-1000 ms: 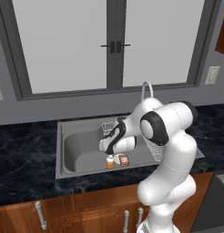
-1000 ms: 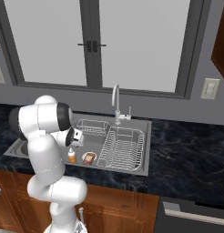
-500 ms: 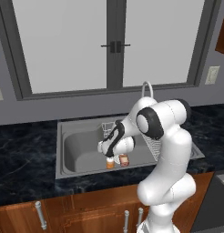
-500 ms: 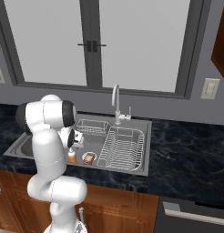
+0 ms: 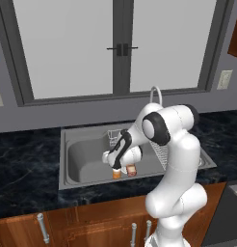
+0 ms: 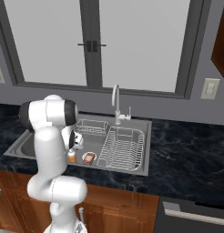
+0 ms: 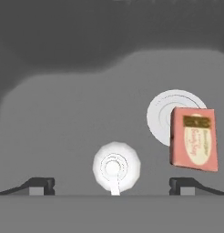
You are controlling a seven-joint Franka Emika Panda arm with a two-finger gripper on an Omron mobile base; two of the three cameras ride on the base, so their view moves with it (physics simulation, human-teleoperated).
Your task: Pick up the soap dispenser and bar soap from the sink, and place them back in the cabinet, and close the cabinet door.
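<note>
The orange soap dispenser (image 5: 116, 174) with its white pump stands on the front floor of the grey sink (image 5: 84, 157). The reddish bar soap (image 5: 132, 171) lies just to its right, partly on a small white dish (image 7: 165, 110). My gripper (image 5: 113, 162) hangs open directly over the dispenser. In the hand view the white pump top (image 7: 116, 168) sits centred between my two fingertips (image 7: 41, 185), and the bar soap (image 7: 194, 139) is off to the right. In the right base view the dispenser (image 6: 72, 157) and bar soap (image 6: 88, 158) sit left of the rack. A reddish-brown wall cabinet panel (image 6: 221, 41) shows at the upper right; I cannot tell if it is the door.
A wire dish rack (image 6: 123, 148) fills the sink's right half, with a small wire basket (image 6: 92, 127) and a curved faucet (image 6: 115, 102) behind. Dark stone counter (image 6: 186, 150) surrounds the sink. Wooden base cabinets with silver handles (image 5: 42, 227) run below, and a window is behind.
The arm has swung down and a little left, bringing the open gripper lower over the soap dispenser. The dispenser and the bar soap have not moved.
</note>
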